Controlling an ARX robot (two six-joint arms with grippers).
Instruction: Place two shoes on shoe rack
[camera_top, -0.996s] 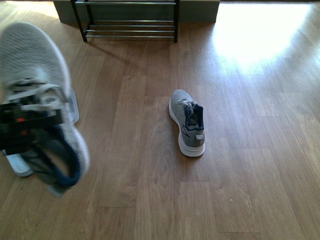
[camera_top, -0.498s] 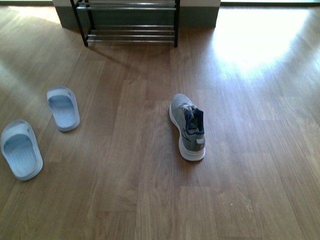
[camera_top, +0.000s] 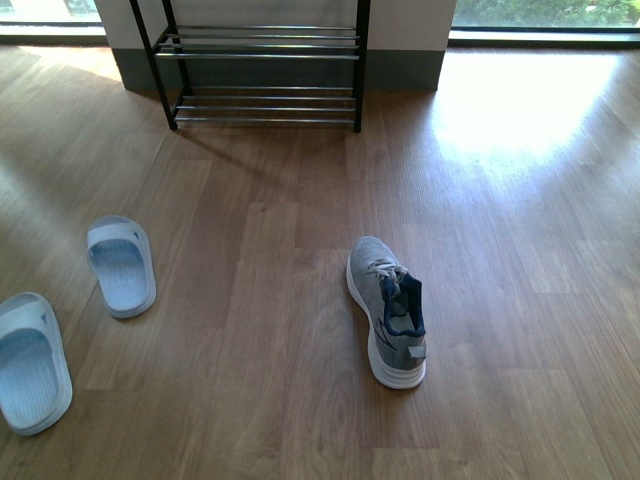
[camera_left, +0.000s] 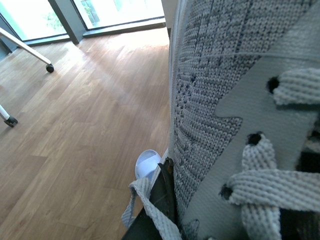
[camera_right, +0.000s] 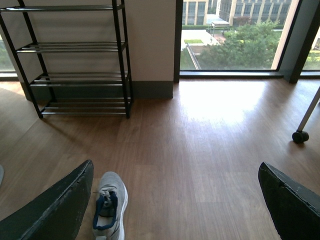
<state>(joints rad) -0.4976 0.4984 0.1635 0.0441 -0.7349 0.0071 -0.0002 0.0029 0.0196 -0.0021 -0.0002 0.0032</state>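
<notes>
Wood floor (camera_top: 250, 400) bears one sneaker (camera_top: 388, 315) before rack (camera_top: 262, 70).

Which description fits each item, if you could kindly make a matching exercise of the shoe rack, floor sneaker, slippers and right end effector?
1. shoe rack
2. floor sneaker
3. slippers
4. right end effector

a. open, holding nothing
b. pale blue, left of the sneaker
c. against the wall
d. grey, toe towards the rack

Pairs: 1-c, 2-d, 3-b, 4-a

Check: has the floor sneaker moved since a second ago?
No. The sneaker keeps its spot by the same plank seam, toe toward the shoe rack; only the camera view shifted.
</notes>
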